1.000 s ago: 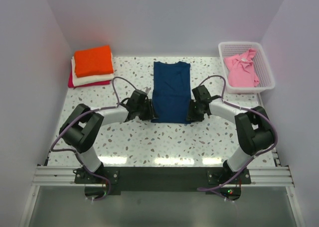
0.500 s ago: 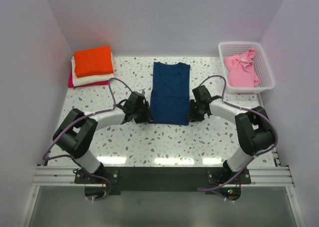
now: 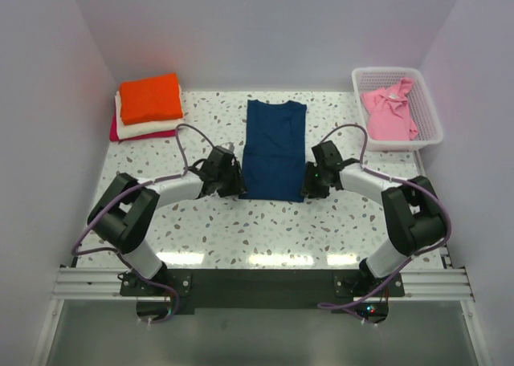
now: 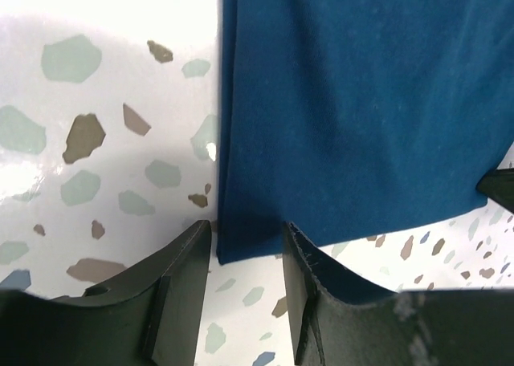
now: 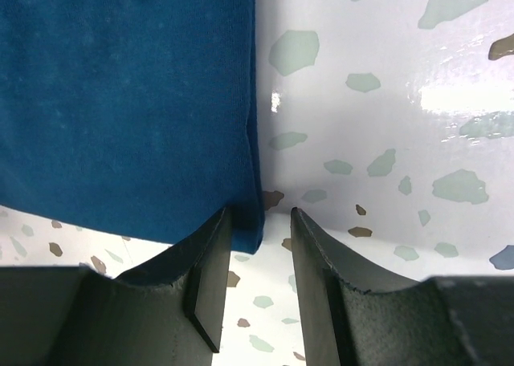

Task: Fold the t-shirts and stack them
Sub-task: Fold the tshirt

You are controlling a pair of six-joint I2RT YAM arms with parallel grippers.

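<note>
Both arms are down low on the speckled counter [image 3: 265,229], one on each side of the navy t-shirt [image 3: 275,149]. The shirt lies flat in the middle of the counter as a long narrow strip, collar at the far end and hem toward the arms.

The left pincer [image 3: 234,183] sits at the near-left corner of the hem. In its wrist view the fingers [image 4: 181,286] stand apart with the cloth corner lying in the gap between them, not pinched. On the other side, the right pincer [image 3: 309,183] is at the near-right corner. Its fingers [image 5: 317,286] are parted too, and the corner pokes into the opening with speckled counter showing beside it.

At the far left there's a tidy stack: the orange t-shirt [image 3: 150,97] on top, the cream t-shirt [image 3: 144,128] under it, and the magenta t-shirt [image 3: 114,130] peeking out at the bottom. At the far right, the pink t-shirt [image 3: 389,113] lies crumpled inside the white lattice basket [image 3: 434,129], well apart from the arms.
</note>
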